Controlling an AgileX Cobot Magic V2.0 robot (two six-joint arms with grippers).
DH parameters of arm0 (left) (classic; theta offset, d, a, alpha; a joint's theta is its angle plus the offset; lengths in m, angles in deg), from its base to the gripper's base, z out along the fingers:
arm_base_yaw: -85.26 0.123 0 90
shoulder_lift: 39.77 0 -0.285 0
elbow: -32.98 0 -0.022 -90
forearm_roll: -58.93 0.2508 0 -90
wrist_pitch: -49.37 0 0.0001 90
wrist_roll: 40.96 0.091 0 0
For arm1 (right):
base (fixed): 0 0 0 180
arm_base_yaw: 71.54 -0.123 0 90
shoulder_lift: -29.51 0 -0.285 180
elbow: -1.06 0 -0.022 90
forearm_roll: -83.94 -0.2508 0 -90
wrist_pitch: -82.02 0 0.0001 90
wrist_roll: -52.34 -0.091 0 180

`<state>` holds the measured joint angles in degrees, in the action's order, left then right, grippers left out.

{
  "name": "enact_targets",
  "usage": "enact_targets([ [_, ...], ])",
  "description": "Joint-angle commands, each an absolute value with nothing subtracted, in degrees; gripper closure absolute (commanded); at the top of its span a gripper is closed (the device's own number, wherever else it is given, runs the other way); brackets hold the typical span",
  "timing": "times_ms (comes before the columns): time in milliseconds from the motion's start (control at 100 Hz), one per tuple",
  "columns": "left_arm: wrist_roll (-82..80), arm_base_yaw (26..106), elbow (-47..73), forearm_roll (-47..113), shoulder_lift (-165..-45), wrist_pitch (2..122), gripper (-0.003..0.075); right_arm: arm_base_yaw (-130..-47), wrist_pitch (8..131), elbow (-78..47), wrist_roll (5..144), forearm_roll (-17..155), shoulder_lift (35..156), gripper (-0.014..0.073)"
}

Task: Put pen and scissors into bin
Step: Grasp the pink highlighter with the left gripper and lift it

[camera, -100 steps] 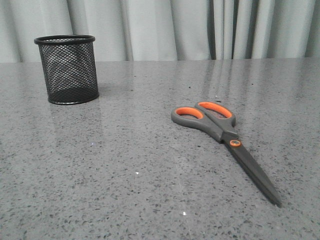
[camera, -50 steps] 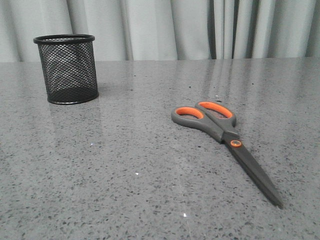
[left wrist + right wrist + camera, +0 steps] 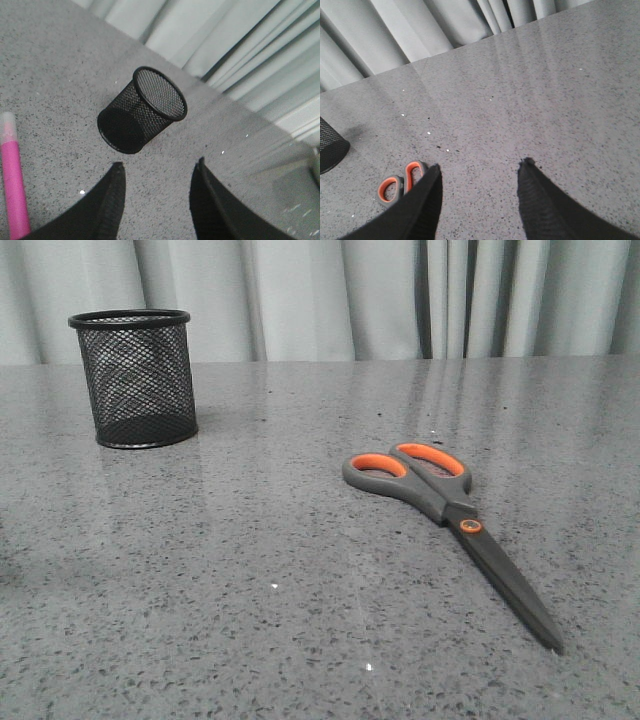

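The black mesh bin (image 3: 135,378) stands upright at the far left of the table; it also shows in the left wrist view (image 3: 142,110). The scissors (image 3: 450,515) lie flat at centre right, orange-lined handles toward the back, blades pointing to the front right. Their handles (image 3: 400,184) show in the right wrist view, partly hidden by a finger. The pink pen (image 3: 14,189) lies flat on the table, seen only in the left wrist view, off to one side of the left gripper. My left gripper (image 3: 159,167) is open and empty, short of the bin. My right gripper (image 3: 481,167) is open and empty above bare table beside the scissors.
Grey curtains (image 3: 350,295) hang behind the table's far edge. The speckled grey tabletop (image 3: 250,570) stretches between the bin and the scissors. Neither arm shows in the front view.
None of the objects has moved. A faint shadow has appeared at the left edge of the table in the front view.
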<state>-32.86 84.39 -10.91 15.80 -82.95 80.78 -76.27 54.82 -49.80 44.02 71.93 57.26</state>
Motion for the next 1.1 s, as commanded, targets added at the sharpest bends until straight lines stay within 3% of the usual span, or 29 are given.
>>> enact_targets([
  [0,-39.5,84.4,-2.8,23.9,-92.0,86.0,0.0425,-77.3,60.0,-47.4,44.9,72.1,58.7,0.0275],
  [210,-47.7,84.4,11.0,41.6,-109.2,100.0,0.0424,-78.1,58.9,-47.4,44.9,72.1,58.7,0.0275],
  [440,-47.7,84.4,16.9,43.5,-120.2,102.4,0.0425,-78.1,58.9,-47.4,44.9,72.0,58.7,0.0275],
  [1090,-50.3,84.4,17.7,49.8,-131.8,103.8,0.0449,-78.1,58.2,-47.4,44.9,69.6,58.7,0.0275],
])
